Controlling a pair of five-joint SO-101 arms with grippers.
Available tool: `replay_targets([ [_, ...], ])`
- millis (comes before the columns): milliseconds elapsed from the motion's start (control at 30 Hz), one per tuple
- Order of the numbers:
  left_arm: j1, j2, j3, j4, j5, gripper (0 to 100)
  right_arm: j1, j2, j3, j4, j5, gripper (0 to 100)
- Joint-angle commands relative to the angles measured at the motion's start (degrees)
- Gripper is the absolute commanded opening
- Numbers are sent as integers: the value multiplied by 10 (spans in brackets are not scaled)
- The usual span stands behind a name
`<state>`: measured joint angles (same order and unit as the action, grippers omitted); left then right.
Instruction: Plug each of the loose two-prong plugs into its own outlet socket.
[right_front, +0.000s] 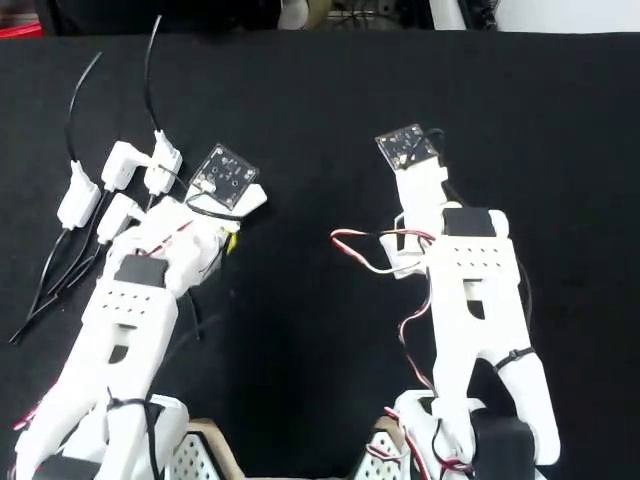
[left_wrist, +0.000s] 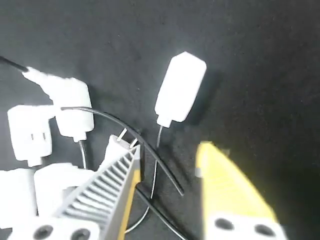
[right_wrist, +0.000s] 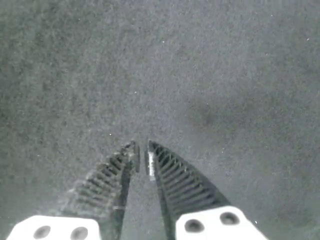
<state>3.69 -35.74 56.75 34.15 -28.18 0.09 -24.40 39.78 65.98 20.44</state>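
Several white, blocky plugs (right_front: 78, 195); thin black cords (right_front: 147, 80)

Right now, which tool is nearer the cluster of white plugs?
Left. The left tool is open right at the white plugs, one finger beside a plug's prongs. The right tool is over black cloth, well off to their side.
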Motion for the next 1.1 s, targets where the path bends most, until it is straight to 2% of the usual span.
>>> replay_targets([
  [0, 4, 52, -53, -22, -24, 257, -7, -1, -2, -6, 5, 26],
  [167, 3, 204, -165, -17, -35, 259, -7, -1, -2, -6, 5, 26],
  [367, 0, 382, -326, 33, -32, 256, -7, -1, -2, -9, 5, 26],
  [533, -6, 481, -394, 32, -18, 249, -7, -1, -2, -9, 5, 26],
  [600, -9, 482, -398, 32, -18, 185, -7, -1, -2, -9, 5, 26],
  [700, -10, 462, -393, 63, -9, 23, -7, -1, -1, -9, 5, 26],
  [800, -7, 432, -390, 129, 11, 59, -7, -1, -1, -9, 5, 26],
  [900, -1, 393, -388, 199, 13, 30, -7, -1, -1, -10, 5, 26],
  [1067, 59, 294, -328, 306, 15, 29, -7, -1, -1, -10, 5, 26],
])
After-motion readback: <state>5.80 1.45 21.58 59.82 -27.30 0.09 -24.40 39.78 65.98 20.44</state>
